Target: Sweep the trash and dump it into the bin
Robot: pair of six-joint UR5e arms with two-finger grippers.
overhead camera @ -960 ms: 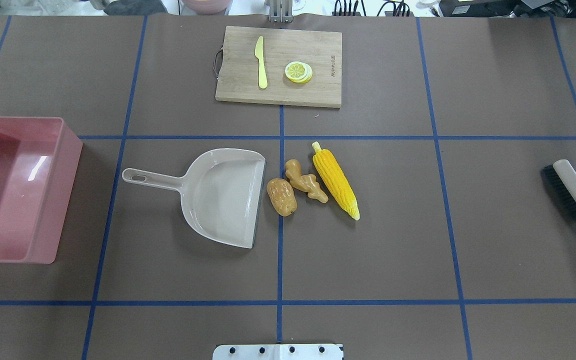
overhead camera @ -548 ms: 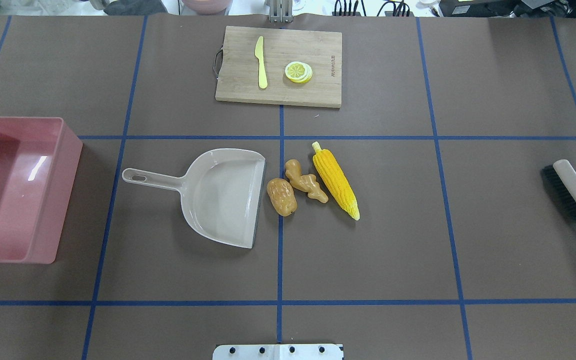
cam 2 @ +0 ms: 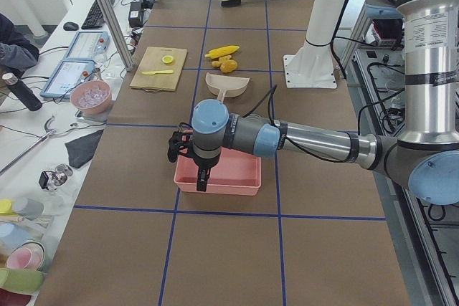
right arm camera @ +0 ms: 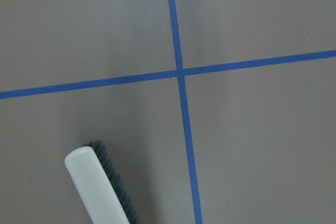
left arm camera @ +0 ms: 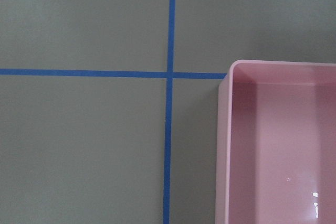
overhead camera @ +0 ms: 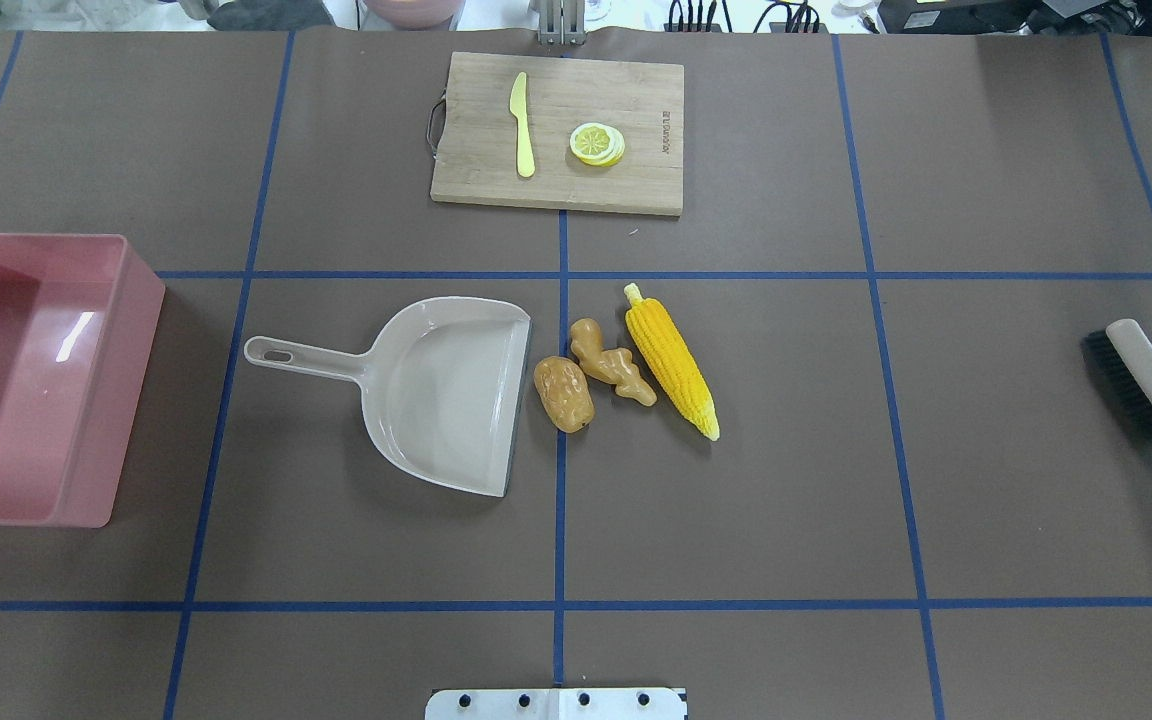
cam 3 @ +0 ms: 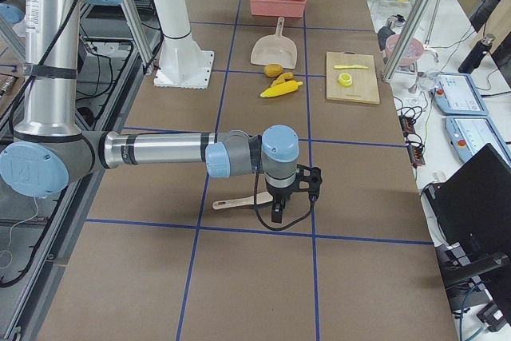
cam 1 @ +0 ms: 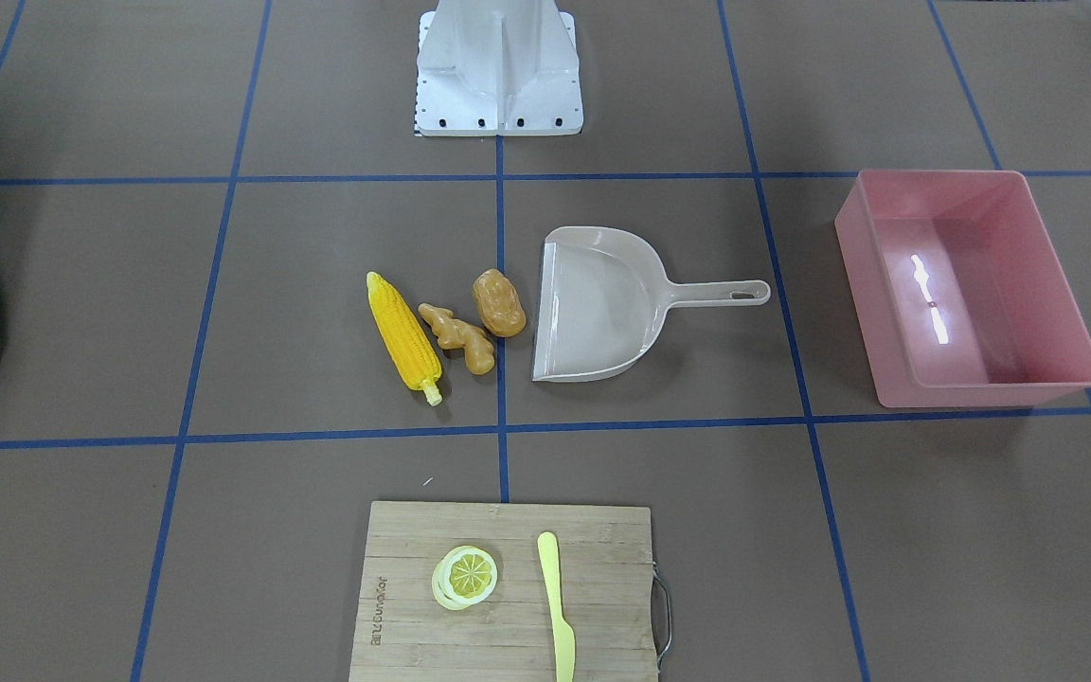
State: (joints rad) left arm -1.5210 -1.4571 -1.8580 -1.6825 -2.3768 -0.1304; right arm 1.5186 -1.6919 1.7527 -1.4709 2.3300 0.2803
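Left gripper (cam 2: 201,177) hangs over the rim of the bin (cam 2: 222,190), right gripper (cam 3: 277,212) over the brush (cam 3: 235,201); clenched or released, I cannot tell. Both forearms reach out level.

Bin (overhead camera: 133,400) beneath the fingers of the left gripper (cam 2: 178,154); brush (overhead camera: 1131,375) beneath those of the right gripper (cam 3: 311,185); between them, in a row, dustpan (overhead camera: 436,400), potato (overhead camera: 563,394), ginger (overhead camera: 611,365), corn (overhead camera: 671,362).

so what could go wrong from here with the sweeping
The dustpan lies loose with nothing holding it, so a push may just shove it away. The potato, ginger root and corn cob are rounded and could roll past the pan's mouth. The bin stands well apart, so pieces might slide out on the carry.
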